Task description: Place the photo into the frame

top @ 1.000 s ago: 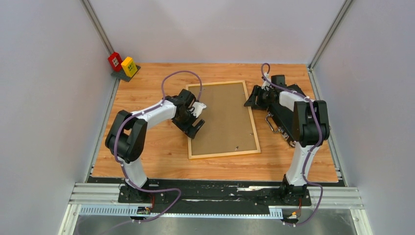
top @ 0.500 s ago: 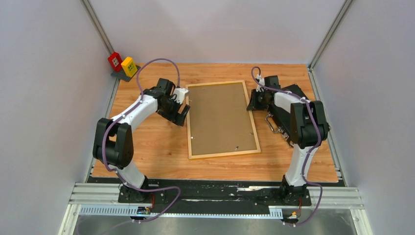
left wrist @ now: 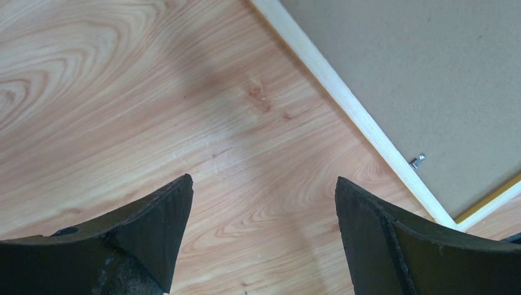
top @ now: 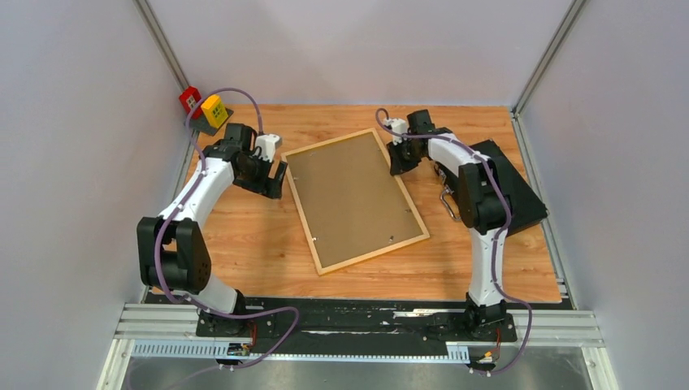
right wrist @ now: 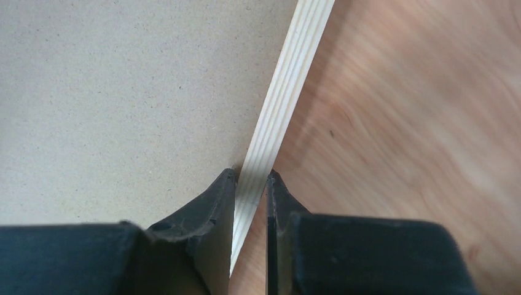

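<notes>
The frame [top: 301,214] lies face down and askew in the middle of the table, its light wood back up, with a brown hardboard panel [top: 353,199] filling it. My right gripper [top: 398,162] is shut on the frame's right rail near the far right corner. In the right wrist view the fingers [right wrist: 250,175] pinch the pale rail [right wrist: 289,80] beside the panel [right wrist: 123,92]. My left gripper [top: 276,180] is open and empty over bare table just left of the frame. In the left wrist view [left wrist: 263,179] the frame rail [left wrist: 350,104] runs off to the right. The photo is not in view.
A black case with metal handles [top: 504,187] lies at the right, under the right arm. A red block [top: 191,99] and a yellow block [top: 214,110] stand at the far left corner. Grey walls close in both sides and the back.
My right gripper moved left along the far side, and the frame's far end swung left with it. My left arm drew back left, off the frame.
</notes>
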You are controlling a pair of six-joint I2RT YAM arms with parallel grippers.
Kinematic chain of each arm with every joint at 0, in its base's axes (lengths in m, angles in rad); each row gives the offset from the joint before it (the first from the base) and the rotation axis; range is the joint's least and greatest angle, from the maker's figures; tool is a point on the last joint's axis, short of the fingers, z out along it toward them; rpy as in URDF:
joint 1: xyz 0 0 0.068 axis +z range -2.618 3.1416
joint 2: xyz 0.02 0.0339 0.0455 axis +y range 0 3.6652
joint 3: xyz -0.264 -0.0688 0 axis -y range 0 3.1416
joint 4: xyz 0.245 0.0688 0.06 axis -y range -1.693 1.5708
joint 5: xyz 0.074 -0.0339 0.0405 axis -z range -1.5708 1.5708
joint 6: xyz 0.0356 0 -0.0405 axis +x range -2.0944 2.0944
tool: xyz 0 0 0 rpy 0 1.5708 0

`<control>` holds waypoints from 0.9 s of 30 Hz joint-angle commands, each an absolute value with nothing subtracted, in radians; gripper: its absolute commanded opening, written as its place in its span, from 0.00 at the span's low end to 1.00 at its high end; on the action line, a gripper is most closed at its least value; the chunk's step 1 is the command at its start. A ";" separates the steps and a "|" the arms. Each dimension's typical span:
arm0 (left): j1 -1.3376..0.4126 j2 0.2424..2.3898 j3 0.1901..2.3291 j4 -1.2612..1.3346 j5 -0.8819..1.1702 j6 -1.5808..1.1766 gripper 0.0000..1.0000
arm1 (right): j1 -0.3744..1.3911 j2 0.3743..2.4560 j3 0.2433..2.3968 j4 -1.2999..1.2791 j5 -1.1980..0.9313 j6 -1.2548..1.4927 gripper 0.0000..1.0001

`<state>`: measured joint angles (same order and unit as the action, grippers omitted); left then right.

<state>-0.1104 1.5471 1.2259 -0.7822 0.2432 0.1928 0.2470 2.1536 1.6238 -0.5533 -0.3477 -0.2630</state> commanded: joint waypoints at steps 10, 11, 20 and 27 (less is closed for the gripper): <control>-0.095 1.536 1.225 -0.795 0.113 0.231 0.94 | 0.354 2.286 1.819 -0.786 -0.408 -0.817 0.00; -0.095 1.556 1.228 -0.794 0.107 0.232 0.94 | 0.360 2.287 1.815 -0.792 -0.397 -0.856 0.00; -0.095 1.614 1.229 -0.770 0.082 0.231 0.94 | 0.403 2.314 1.888 -0.829 -0.311 -0.990 0.00; -0.094 1.576 1.205 -0.765 0.083 0.238 0.94 | 0.408 2.314 1.922 -0.800 -0.358 -0.720 0.50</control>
<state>-0.1009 1.6272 1.2098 -0.7860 0.0853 0.2161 0.3981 2.2898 1.8996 -0.7898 -0.3347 -0.8257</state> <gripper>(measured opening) 0.937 0.359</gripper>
